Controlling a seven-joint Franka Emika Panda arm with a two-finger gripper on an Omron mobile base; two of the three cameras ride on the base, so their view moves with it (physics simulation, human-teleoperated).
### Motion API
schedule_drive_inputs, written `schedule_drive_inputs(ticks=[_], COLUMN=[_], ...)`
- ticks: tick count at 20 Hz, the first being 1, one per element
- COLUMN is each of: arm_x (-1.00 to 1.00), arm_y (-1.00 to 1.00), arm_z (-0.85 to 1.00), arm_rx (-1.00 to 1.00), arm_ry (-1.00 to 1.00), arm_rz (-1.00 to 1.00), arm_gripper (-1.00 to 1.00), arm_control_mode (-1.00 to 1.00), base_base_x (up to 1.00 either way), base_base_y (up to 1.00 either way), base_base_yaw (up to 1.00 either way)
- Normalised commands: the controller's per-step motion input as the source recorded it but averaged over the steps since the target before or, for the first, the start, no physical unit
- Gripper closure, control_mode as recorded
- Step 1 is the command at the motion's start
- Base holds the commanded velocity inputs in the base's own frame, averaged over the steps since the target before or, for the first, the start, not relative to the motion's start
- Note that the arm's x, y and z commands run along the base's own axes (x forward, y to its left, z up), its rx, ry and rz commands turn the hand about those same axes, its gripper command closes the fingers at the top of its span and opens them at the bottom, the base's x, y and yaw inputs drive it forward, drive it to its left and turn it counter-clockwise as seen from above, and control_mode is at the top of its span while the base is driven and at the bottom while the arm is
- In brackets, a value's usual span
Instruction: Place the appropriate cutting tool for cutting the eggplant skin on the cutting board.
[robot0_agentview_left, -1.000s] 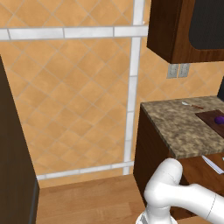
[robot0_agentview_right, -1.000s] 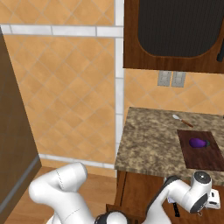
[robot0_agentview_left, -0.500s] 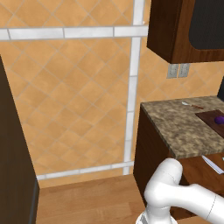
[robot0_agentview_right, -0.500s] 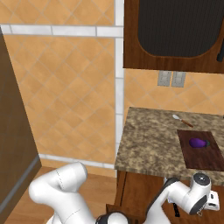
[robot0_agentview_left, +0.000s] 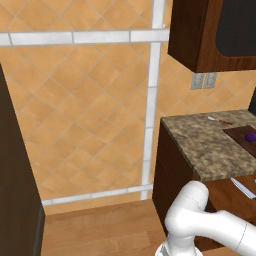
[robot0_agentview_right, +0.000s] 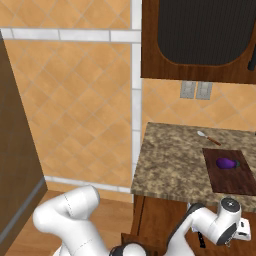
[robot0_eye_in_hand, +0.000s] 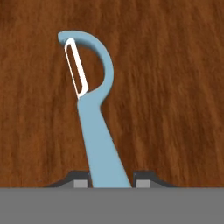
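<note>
Hand view: a light blue peeler (robot0_eye_in_hand: 94, 127) lies on a dark wooden surface, apparently the floor of an open drawer below the countertop (robot0_agentview_right: 180, 157). Its handle runs down between the two dark fingertips (robot0_eye_in_hand: 78, 180) of the gripper (robot0_eye_in_hand: 109, 181), one on each side. The fingers stand apart around the handle; whether they already press on it cannot be told from these pictures. The curved head and white blade point away from the hand.

Right base view: the arm reaches low, its wrist below the front edge of the counter. On the counter, toward the right, lies the cutting board (robot0_agentview_right: 240, 181) with the eggplant (robot0_agentview_right: 225, 163) resting on its far half. A small utensil (robot0_agentview_right: 207, 138) lies on the stone just beyond the board's far-left corner.

Step in hand, as judged: grasping the peeler, the suitable tool for eggplant skin. The next move calls for a firm closure on the handle, a lift clear of the drawer and counter edge, then carriage up to a bare part of the board, beside the eggplant.
</note>
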Motion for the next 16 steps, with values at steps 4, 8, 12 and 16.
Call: schedule_drive_inputs(ticks=[4, 8, 12, 16], arm_x=[-0.22, -0.49, -0.34, -0.18], arm_y=[-0.09, -0.34, -0.24, 0.00], arm_z=[0.15, 0.50, 0.39, 0.51], arm_rx=[0.00, 0.00, 0.00, 0.00], arm_ry=[-0.04, -0.02, 0.00, -0.04], arm_rz=[-0.04, -0.08, -0.02, -0.02], arm_gripper=[1.00, 1.00, 1.00, 1.00], arm_control_mode=[-1.00, -1.00, -1.00, -1.00], base_base_x=[0.00, 0.00, 0.00, 0.00], base_base_y=[0.00, 0.00, 0.00, 0.00], base_base_yaw=[0.00, 0.00, 0.00, 0.00])
